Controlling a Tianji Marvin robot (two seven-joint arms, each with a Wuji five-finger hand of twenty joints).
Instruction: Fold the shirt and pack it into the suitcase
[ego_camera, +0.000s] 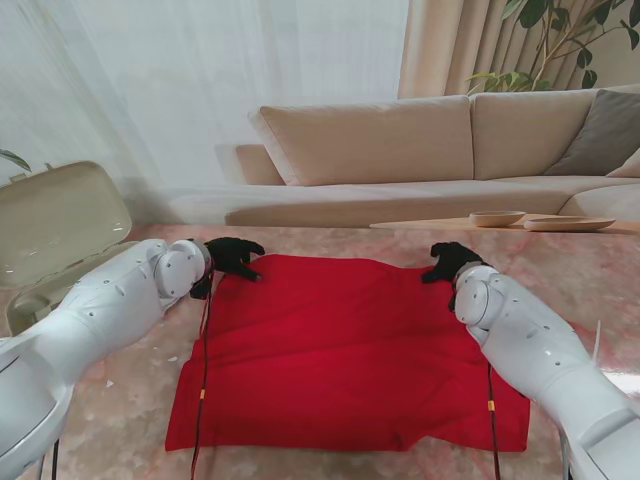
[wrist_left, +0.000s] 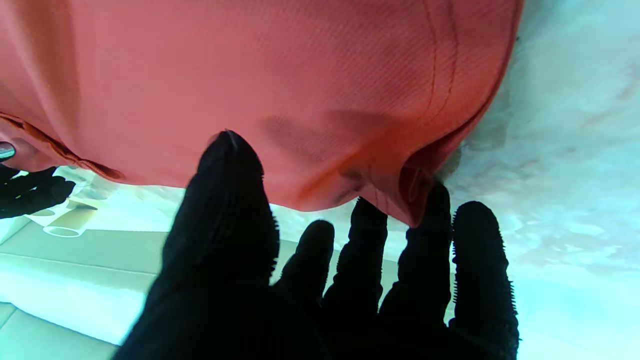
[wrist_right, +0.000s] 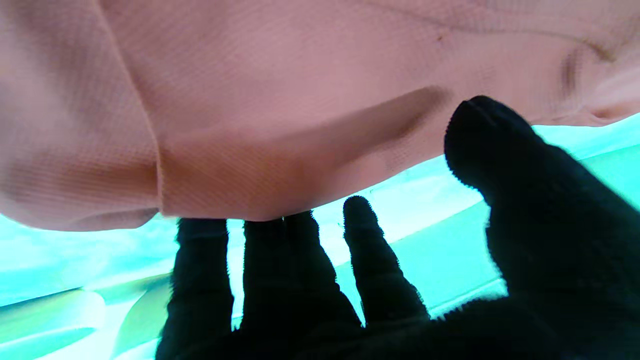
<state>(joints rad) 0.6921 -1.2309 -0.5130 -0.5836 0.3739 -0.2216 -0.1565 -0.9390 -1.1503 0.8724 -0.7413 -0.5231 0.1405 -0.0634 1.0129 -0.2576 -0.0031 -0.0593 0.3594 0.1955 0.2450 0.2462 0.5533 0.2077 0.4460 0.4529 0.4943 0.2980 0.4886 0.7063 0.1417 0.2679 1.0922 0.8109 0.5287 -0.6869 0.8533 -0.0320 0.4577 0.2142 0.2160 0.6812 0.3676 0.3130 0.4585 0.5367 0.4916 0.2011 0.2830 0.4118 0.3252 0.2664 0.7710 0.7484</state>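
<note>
Two black-gloved hands sit at the far edge of the shirt (ego_camera: 345, 345), one at each far corner. That red shirt lies spread across the marble-patterned table (ego_camera: 100, 420), wrinkled a little at the nearer hem, and it takes up most of the middle of the stand view.

Left hand (ego_camera: 232, 258) is at the far left corner. In its wrist view the fingers (wrist_left: 425, 240) are spread, their tips right at the hemmed edge of the cloth, the thumb (wrist_left: 227, 200) lying across the fabric. Nothing is pinched between them that I can see, so it reads as released, fingers apart.

Right hand (ego_camera: 450, 262) is at the far right corner. Its wrist view gives the same picture: fingertips (wrist_right: 280, 240) up against the folded edge of the shirt, thumb (wrist_right: 500, 145) apart from them beside the cloth. Whether the tips have any fabric under them I cannot tell; no closed grasp shows.

Off to the left, the suitcase (ego_camera: 55, 235) stands open, beige lid up, well apart from the shirt. Two thin cables run along both arms and across the red cloth. A beige sofa (ego_camera: 400, 160) and curtains sit behind the table.
</note>
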